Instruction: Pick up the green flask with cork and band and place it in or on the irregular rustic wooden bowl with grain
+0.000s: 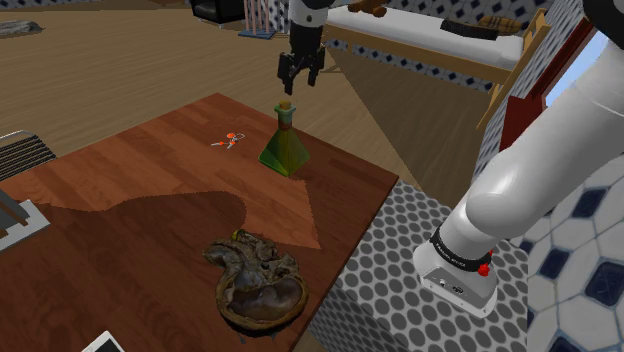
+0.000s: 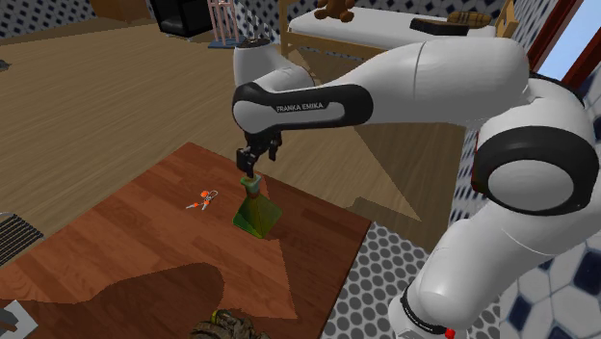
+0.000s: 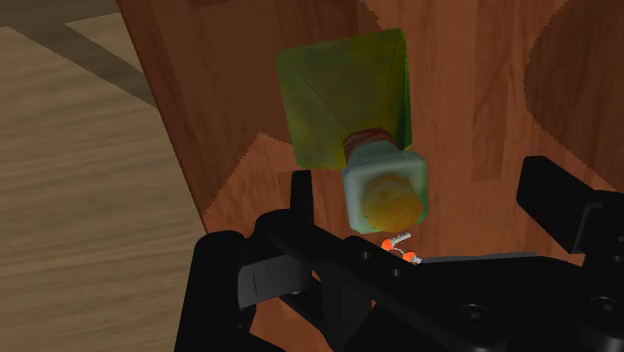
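**While the gripper (image 1: 300, 84) hangs open, the flask (image 1: 284, 148) stands apart from the bowl (image 1: 258, 285)**

Where the shoulder view is nearest, at its lower right, the white arm (image 1: 520, 180) rises from the dotted stand (image 1: 395, 255). Just beside the stand, toward that view's left, lies the table (image 1: 150, 190), reddish wood with a broad shadow over its near part. The bowl sits in that shadow near the table's near edge. It is dark, lumpy and uneven, and nothing lies in it.

Farther along, in the lit part of the table, the flask stands upright near the far edge, well apart from the bowl. It is green with a wide base, narrowing to a neck with a reddish band and a pale cork on top. A small orange object (image 1: 228, 140) lies on the wood near it, toward the shoulder view's left.

The gripper points straight down over the flask. In the wrist view its black fingers (image 3: 300, 195) stand wide apart, with the cork between them and closer to one finger than the other, and neither finger touches it. It grasps nothing. From the shoulder view the fingertips seem to hang just above the cork. In the second exterior view they look level with it, so the exact height is hard to judge.

Beyond the table a pale plank floor (image 1: 120, 60) stretches away. At the far side stands a bed (image 1: 440, 35) with a white top and a plain wooden edge.
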### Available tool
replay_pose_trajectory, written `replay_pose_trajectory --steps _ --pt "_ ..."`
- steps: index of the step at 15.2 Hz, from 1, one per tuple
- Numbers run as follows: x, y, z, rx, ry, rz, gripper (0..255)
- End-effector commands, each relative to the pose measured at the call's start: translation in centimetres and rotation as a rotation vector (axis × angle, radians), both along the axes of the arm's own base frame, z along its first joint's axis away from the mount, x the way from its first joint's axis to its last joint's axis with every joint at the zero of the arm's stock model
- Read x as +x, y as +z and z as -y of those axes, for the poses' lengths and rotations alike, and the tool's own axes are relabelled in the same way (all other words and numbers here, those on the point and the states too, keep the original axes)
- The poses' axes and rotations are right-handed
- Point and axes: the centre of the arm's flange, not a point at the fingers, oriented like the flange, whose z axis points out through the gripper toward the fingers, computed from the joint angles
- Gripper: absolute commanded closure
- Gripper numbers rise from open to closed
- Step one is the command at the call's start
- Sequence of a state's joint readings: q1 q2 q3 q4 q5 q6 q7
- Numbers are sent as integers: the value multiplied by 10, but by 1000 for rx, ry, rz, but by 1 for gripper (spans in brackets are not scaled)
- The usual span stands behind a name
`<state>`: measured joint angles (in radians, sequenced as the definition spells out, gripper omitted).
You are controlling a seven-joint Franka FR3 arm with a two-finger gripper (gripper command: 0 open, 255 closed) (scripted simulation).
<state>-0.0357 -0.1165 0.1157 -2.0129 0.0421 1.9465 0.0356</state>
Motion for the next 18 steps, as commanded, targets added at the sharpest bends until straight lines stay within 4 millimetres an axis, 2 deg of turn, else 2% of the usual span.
replay_pose_trajectory --steps 1,4,5,12,18 --pt "22 -16 -3 6 -15 -11 0" --pt "56 -40 -5 14 -38 -27 0" --pt "62 -44 -6 16 -41 -29 0" --pt "63 -81 -7 16 -41 -29 0" --pt "63 -84 -7 16 -41 -29 0"
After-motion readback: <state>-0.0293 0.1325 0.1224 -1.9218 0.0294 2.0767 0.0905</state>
